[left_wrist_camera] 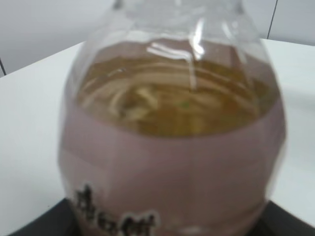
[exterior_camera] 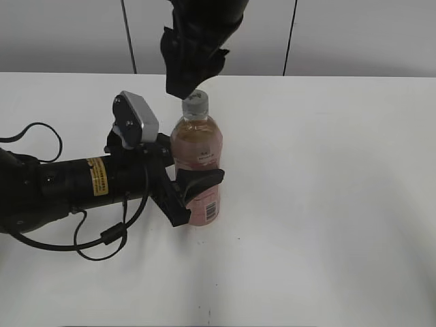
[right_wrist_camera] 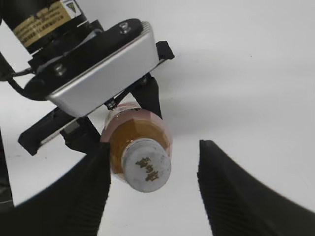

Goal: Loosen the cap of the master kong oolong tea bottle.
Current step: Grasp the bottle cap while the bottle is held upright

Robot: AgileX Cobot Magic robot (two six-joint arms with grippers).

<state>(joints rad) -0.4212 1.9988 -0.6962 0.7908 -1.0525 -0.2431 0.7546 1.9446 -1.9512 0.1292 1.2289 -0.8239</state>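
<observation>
While left claw (exterior_camera: 197,187) clamps bottle (exterior_camera: 196,163) upright mid-table, right claw (right_wrist_camera: 152,189) hangs spread over cap (right_wrist_camera: 146,171), fingers at nine and three o'clock. Centre, lower, squeeze ribbed side, then twist.

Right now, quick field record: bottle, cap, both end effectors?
bottle: tea bottle upright on the white table, mostly full
cap: white cap on the neck, dark mark on top
left end effector: clamped around the bottle's lower body from the side
right end effector: open above the cap, one finger at its edge, contact unclear, the other apart
cap gripped: not yet
</observation>
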